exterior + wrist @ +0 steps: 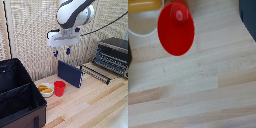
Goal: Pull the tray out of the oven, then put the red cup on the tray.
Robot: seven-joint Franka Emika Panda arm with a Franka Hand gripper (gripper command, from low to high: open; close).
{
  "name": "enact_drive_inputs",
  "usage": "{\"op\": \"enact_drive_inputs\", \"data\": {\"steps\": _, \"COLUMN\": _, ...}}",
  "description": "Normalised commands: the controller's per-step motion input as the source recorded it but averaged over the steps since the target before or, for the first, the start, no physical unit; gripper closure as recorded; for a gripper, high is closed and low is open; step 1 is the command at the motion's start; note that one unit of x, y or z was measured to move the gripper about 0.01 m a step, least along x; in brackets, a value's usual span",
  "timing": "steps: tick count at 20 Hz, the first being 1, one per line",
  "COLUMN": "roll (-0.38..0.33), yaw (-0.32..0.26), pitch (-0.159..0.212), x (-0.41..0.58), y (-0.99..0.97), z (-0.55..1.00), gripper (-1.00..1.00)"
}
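Observation:
The red cup (pixel 59 88) stands upright on the wooden table, right beside a white bowl. High above it hangs my gripper (pixel 61 51), its two blue-tipped fingers spread apart and holding nothing. In the wrist view I look down into the red cup (pixel 175 27), and no fingers show there. The oven (pixel 114 55) sits at the exterior view's right with its front open. The tray (pixel 96 73), a dark rack of thin bars, sticks out in front of it toward the table's middle.
A white bowl (pixel 45 89) with yellow food touches the cup's side and also shows as the bowl (pixel 142 20) in the wrist view. An upright dark blue board (pixel 70 73) stands behind the cup. A large black fabric case (pixel 17 95) fills the exterior view's left.

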Motion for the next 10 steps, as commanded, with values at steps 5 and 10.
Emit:
{"op": "enact_drive_inputs", "data": {"steps": 5, "roll": -0.347, "yaw": 0.085, "pitch": -0.008, "x": -0.022, "y": -0.32, "z": 0.00, "gripper": -1.00}}
{"op": "enact_drive_inputs", "data": {"steps": 10, "roll": -0.356, "yaw": 0.080, "pitch": 0.000, "x": -0.030, "y": -0.32, "z": 0.00, "gripper": -1.00}}
